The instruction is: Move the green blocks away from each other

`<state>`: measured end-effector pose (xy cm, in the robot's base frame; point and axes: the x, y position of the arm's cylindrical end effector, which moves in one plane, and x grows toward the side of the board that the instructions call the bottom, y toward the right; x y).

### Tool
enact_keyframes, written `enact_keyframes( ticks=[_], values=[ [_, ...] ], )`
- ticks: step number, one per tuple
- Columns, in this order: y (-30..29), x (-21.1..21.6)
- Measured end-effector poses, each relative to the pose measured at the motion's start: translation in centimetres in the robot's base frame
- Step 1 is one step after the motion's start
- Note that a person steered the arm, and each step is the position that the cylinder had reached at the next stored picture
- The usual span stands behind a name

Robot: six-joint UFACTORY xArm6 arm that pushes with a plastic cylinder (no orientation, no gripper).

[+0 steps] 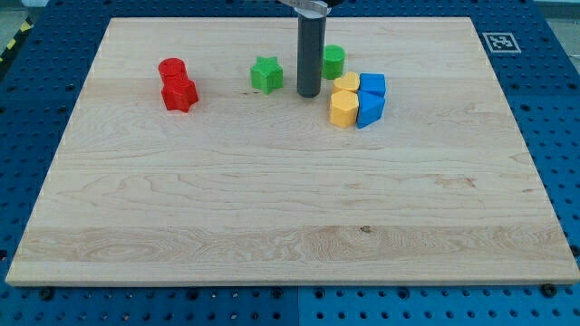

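A green star block (266, 74) lies on the wooden board at the view's upper middle. A green round block (333, 62) lies to its right, partly hidden behind the rod. My tip (309, 94) rests on the board between the two green blocks, a little below them, closer to the round one. It touches neither that I can tell.
A red round block (171, 70) and a red star block (179, 93) touch at the upper left. A yellow heart block (345, 83), a yellow hexagon block (343, 109) and two blue blocks (371, 86) (370, 110) cluster right of my tip. The board's top edge (217, 19) is near.
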<state>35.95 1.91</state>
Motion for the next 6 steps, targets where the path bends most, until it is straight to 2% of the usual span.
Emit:
enact_keyframes(
  ticks=[2,3,4,6],
  values=[
    [-6.8,-2.9],
    [-10.3,-2.9],
    [-10.5,-2.9],
    [-14.3,-5.9]
  ],
)
